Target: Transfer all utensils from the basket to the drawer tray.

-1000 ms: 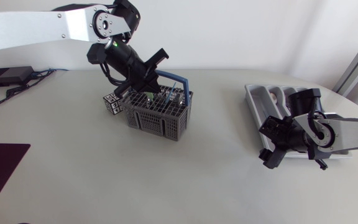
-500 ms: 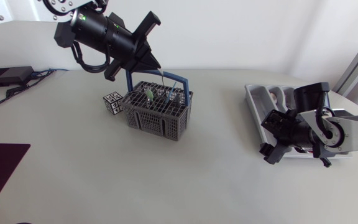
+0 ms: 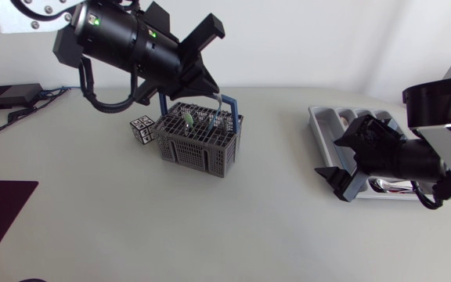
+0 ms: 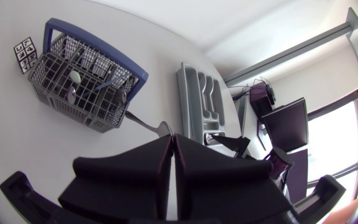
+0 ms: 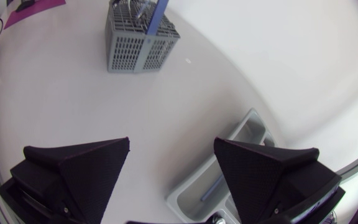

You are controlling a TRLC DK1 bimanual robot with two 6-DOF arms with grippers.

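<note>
Pale table: left gripper clamped on a utensil above the basket. We should clear the handle, then carry right to the tray; right gripper gapes.

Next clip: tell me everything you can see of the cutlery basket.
The basket is a grey plastic lattice box with inner compartments and a blue arched handle. It stands upright on the table, a marker cube close beside it. A few utensils stand inside, one pale-tipped. The left gripper holds a metal utensil just above its rim; nothing grips the basket.
</note>
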